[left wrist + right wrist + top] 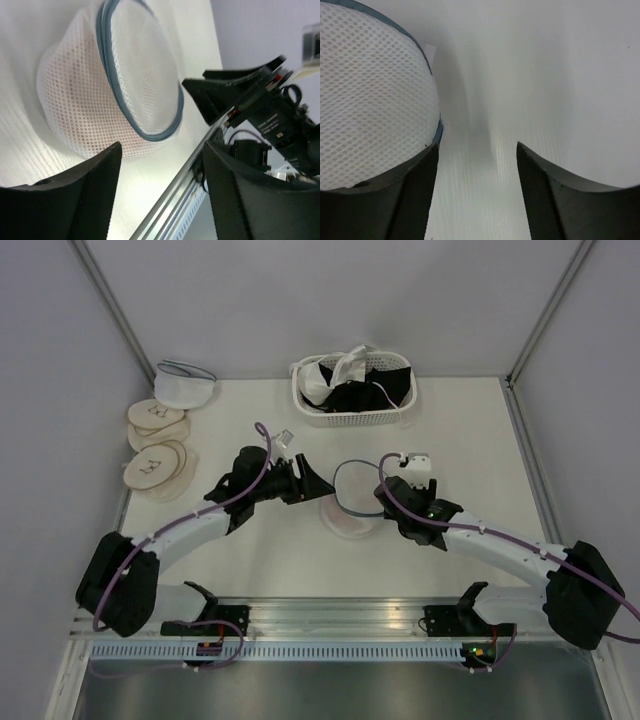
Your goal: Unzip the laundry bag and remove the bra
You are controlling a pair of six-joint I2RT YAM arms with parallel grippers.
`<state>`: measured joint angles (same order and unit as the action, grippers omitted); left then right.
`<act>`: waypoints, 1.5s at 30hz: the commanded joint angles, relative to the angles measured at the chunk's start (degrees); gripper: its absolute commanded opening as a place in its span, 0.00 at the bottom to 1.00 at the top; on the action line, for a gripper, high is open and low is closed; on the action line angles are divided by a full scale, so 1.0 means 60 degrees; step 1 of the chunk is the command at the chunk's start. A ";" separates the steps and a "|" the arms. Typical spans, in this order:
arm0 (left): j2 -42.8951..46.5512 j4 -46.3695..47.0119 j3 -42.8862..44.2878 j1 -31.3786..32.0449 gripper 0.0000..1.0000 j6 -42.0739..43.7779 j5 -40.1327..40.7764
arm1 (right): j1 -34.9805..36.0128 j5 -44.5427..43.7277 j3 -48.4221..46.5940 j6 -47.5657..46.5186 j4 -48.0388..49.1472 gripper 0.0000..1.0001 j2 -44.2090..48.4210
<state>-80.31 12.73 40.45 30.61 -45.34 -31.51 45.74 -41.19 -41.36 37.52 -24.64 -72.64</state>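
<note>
The laundry bag (350, 502), a round white mesh case with a dark zipper rim, lies mid-table between my two grippers. The bra shows only as a pale pink tint through the mesh (347, 523). My left gripper (318, 485) stands open just left of the bag, with nothing between its fingers. In the left wrist view the bag (95, 85) sits ahead of the open gripper (162, 165). My right gripper (386, 496) is open at the bag's right edge. In the right wrist view its left finger (415, 190) is beside the bag's rim (370, 95), and only bare table lies within the gripper (477, 152).
A white basket (400, 412) of black and white garments stands at the back centre. A white domed bag with a grey-blue rim (183, 383) and tan padded discs (155, 445) lie at the back left. A metal rail (320, 615) runs along the near edge.
</note>
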 commanded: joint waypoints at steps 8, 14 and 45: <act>0.0808 -0.1185 -0.0662 -0.0004 0.78 -0.0264 0.3422 | 0.0009 0.1282 -0.0386 -0.0640 -0.0845 0.75 0.2409; -0.1173 0.0981 -0.0998 0.0054 0.73 -0.1245 0.2206 | 0.0009 0.2001 -0.0912 -0.1111 -0.0156 0.80 0.2278; -0.2479 0.2946 -0.0603 0.1036 0.02 -0.2799 0.1677 | 0.0785 0.2208 -0.4166 -0.1639 0.0138 0.83 -0.2657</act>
<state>-97.80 28.42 36.47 36.18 -60.86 -20.69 48.62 -24.67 -63.07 27.18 -21.15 -85.69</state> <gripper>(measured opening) 0.049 0.825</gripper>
